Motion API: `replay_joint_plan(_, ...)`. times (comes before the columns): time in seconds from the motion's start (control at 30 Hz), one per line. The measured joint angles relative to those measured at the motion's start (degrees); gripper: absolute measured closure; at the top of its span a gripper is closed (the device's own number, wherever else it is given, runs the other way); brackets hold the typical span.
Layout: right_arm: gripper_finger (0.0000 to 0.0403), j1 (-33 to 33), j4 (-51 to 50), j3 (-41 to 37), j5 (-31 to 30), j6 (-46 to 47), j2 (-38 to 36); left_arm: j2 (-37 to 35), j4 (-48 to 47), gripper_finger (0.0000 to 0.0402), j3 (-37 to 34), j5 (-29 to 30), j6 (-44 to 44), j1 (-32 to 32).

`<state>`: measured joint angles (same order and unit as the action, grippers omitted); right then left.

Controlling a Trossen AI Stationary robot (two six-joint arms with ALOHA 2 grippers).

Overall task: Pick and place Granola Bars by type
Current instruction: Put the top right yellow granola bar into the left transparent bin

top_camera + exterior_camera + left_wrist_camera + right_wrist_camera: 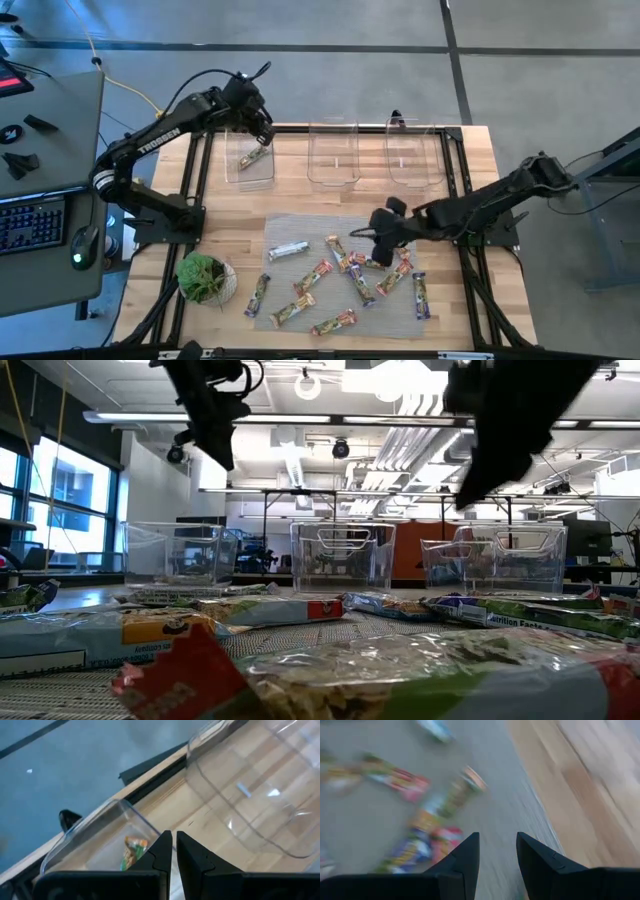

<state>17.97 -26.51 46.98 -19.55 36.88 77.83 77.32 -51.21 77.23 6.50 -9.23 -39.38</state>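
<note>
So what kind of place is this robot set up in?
Probably a robotics lab or open workshop: bare concrete floor, exposed ceiling ducts with strip lights, and a desk with a keyboard beside the wooden table.

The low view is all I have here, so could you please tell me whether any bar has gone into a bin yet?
Observer: Yes, one green and yellow bar lies in the leftmost bin; the other two bins look bare from above.
Operator: Thank you. Where is the left gripper, please?
Observer: The left gripper is above that leftmost bin, jaws shut and holding nothing.
Operator: And the right one?
Observer: The right gripper is over the grey mat, jaws open and empty, above the bars at the mat's right end.
</note>
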Motion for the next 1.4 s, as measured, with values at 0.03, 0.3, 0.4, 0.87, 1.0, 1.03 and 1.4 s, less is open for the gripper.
replay_joint_plan(0.03,0.0289,0.54,-2.64,-0.02,-1.26,2.27,1.32,0.03,-0.25,0.0383,0.0,0.02,0.01,0.02)
replay_joint_plan(0.3,0.0289,0.51,-11.95,-0.01,-2.81,12.04,10.0,0.11,0.08,0.0383,0.0,-0.17,-0.02,0.04)
replay_joint_plan(0.4,0.0289,0.01,-12.13,0.0,1.39,12.18,12.37,0.11,0.08,0.0383,0.0,-0.22,-0.02,0.03)
replay_joint_plan(0.87,0.0271,-0.82,-12.82,0.25,3.61,10.68,16.79,0.11,0.08,0.0383,-0.03,-0.26,-0.05,0.03)
replay_joint_plan(1.0,0.0258,-0.97,-13.03,0.21,4.53,9.66,16.82,0.11,0.09,0.0383,-0.03,-0.26,-0.05,0.03)
replay_joint_plan(1.03,0.0255,-0.98,-13.03,0.2,4.61,8.89,16.84,0.11,0.1,0.0383,-0.03,-0.26,-0.05,0.04)
replay_joint_plan(1.4,0.0245,-1.14,-15.52,-0.11,2.45,12.29,17.08,0.11,0.08,0.0383,-0.05,-1.32,-0.05,0.02)
